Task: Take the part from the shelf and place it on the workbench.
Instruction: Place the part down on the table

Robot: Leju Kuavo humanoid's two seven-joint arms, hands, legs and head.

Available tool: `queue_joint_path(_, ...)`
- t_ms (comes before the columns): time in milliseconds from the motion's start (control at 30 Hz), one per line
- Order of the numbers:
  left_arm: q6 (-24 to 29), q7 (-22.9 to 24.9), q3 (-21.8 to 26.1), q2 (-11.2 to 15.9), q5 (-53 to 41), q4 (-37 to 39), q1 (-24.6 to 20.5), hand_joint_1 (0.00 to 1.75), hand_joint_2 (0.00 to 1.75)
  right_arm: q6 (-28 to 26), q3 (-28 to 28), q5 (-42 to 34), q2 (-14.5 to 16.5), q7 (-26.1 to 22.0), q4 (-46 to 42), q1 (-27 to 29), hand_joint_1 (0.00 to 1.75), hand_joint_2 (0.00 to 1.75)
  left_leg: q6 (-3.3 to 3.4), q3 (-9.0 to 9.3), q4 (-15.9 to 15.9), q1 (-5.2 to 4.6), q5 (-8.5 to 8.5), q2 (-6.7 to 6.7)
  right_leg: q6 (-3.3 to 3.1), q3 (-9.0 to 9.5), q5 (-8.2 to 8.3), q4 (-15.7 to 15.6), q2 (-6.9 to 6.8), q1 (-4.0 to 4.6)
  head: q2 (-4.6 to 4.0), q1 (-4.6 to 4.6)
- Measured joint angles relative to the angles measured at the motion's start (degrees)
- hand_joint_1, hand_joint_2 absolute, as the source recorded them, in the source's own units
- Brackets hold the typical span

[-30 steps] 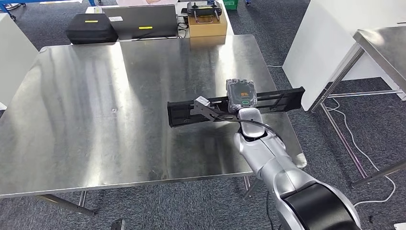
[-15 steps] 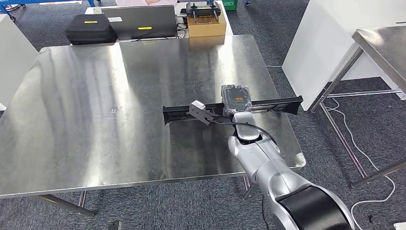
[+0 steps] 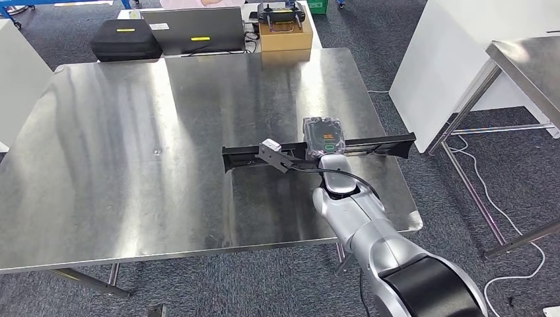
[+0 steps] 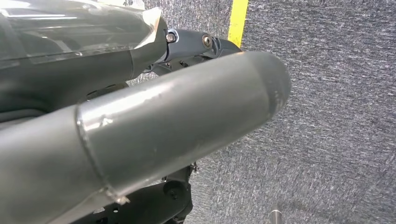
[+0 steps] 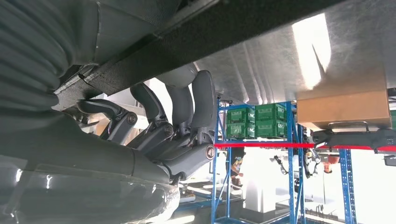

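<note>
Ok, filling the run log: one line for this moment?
right hand grips black part | part low over workbench | left hand hanging

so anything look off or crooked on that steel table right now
Nothing looks damaged or spilled. The long black plastic part lies low across the steel workbench, about parallel to its near edge, its right end close to the table's right edge. The right hand holds it at the middle.

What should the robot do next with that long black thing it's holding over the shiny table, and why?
Probably lower it the last bit and let go. The right hand grips the long black part around its middle, lying level low over the steel workbench. Whether it already touches the top is hard to tell, so easing down gently seems safest.
</note>
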Motion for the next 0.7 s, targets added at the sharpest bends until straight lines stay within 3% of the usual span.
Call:
queue_joint_path(133, -0.08, 0.01, 0.09, 0.00, 0.24, 0.00, 0.00, 0.00, 1.75, 2.05, -0.56, -0.77, 0.40, -0.39, 0.06, -0.01, 0.00, 0.00, 0.00, 0.07, 0.00, 0.01, -0.01, 0.01, 0.00, 0.04, 0.00, -0.01, 0.00, -0.01, 0.00, -0.01)
queue_joint_path(433, 0.10, 0.67, 0.12, 0.02, 0.21, 0.00, 0.00, 0.00, 1.75, 3.31, -1.40, -1.14, 0.69, -0.46, 0.12, -0.15, 0.00, 0.00, 0.00, 0.16, -0.01, 0.04, -0.03, 0.02, 0.00, 0.15, 0.00, -0.01, 0.01, -0.01, 0.00, -0.01)
queue_joint_path(700, -0.21, 1.79, 0.30, 0.03, 0.29, 0.00, 0.03, 0.00, 1.75, 8.20, -4.15, -2.65, 0.91, -0.56, 0.49, -0.36, 0.00, 0.00, -0.04, 0.49, -0.02, 0.11, -0.11, 0.03, -0.01, 0.47, -0.01, -0.01, 0.02, 0.00, 0.00, -0.01)
